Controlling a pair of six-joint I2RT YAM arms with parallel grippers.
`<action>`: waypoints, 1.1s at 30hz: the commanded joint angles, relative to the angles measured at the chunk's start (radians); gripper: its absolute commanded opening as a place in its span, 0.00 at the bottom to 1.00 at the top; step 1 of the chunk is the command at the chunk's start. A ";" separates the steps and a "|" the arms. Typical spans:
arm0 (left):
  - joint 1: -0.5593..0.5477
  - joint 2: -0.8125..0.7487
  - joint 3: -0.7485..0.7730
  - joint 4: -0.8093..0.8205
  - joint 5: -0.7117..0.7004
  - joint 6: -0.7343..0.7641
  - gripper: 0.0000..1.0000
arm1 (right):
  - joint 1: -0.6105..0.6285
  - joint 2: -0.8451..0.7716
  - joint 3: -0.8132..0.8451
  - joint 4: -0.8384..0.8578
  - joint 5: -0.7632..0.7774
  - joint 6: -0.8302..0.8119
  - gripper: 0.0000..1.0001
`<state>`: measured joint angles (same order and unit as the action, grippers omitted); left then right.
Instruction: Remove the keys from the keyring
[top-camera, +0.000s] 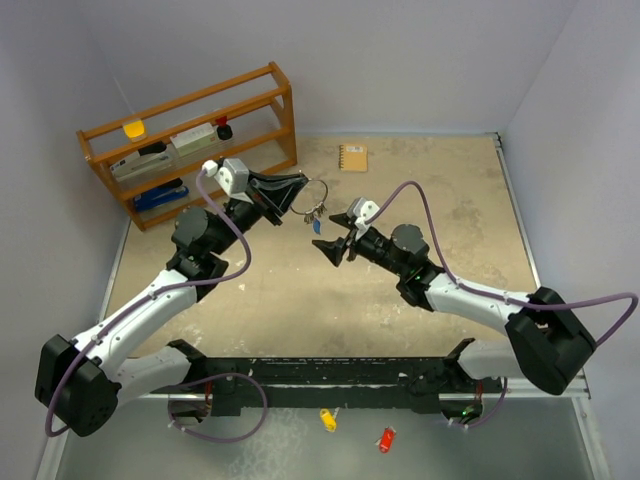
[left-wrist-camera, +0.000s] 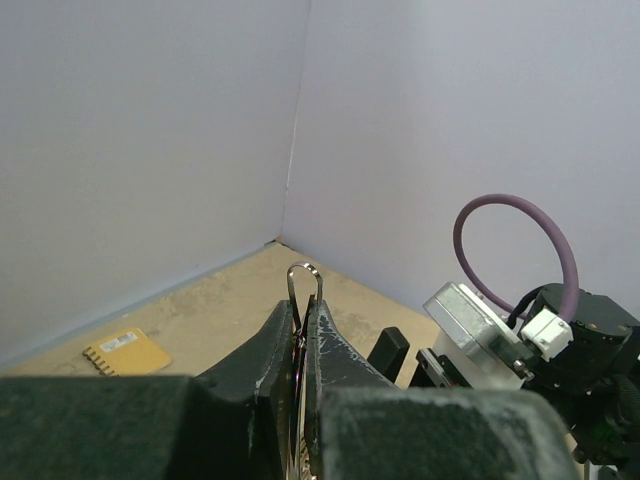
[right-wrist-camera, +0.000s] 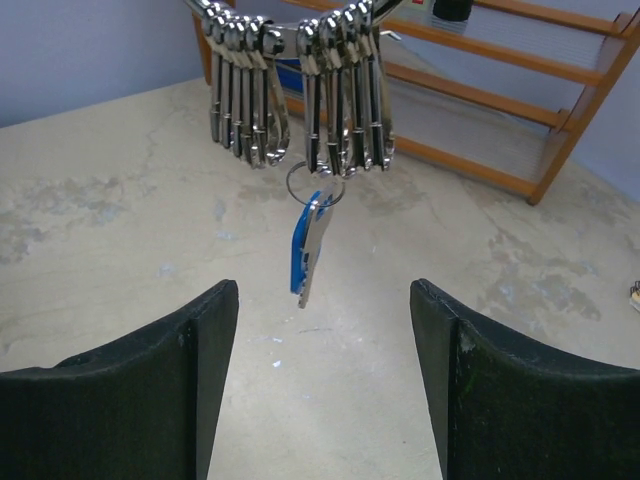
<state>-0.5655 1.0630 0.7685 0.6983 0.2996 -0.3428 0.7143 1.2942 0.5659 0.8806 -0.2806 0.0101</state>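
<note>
My left gripper (top-camera: 298, 192) is shut on the keyring (top-camera: 316, 189), a thin silver wire ring held above the table. In the left wrist view the ring's loop (left-wrist-camera: 305, 283) sticks up between the closed fingertips (left-wrist-camera: 275, 335). Several silver clips (right-wrist-camera: 345, 95) hang from the ring. The key with the blue tag (right-wrist-camera: 308, 250) hangs from a small ring below them, and it also shows in the top view (top-camera: 317, 226). My right gripper (top-camera: 336, 246) is open and empty, just right of and below the blue key, with its fingers (right-wrist-camera: 160, 380) wide apart. The key with the green tag is not in view.
A wooden rack (top-camera: 190, 140) with small items stands at the back left, close behind the left gripper. A yellow notebook (top-camera: 352, 157) lies at the back wall. A yellow tag (top-camera: 327, 419) and a red tag (top-camera: 386, 439) lie on the near ledge.
</note>
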 joint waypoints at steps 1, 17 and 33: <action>-0.005 -0.032 0.016 0.091 0.007 -0.029 0.00 | 0.004 0.012 0.059 0.085 0.045 -0.034 0.69; -0.004 -0.006 0.009 0.114 0.001 -0.036 0.00 | 0.008 0.033 0.102 0.107 0.043 -0.013 0.45; -0.005 0.020 0.007 0.132 -0.020 -0.028 0.00 | 0.020 0.056 0.131 0.051 0.046 -0.012 0.00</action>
<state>-0.5655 1.0843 0.7681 0.7547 0.3004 -0.3595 0.7277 1.3571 0.6464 0.9207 -0.2516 0.0055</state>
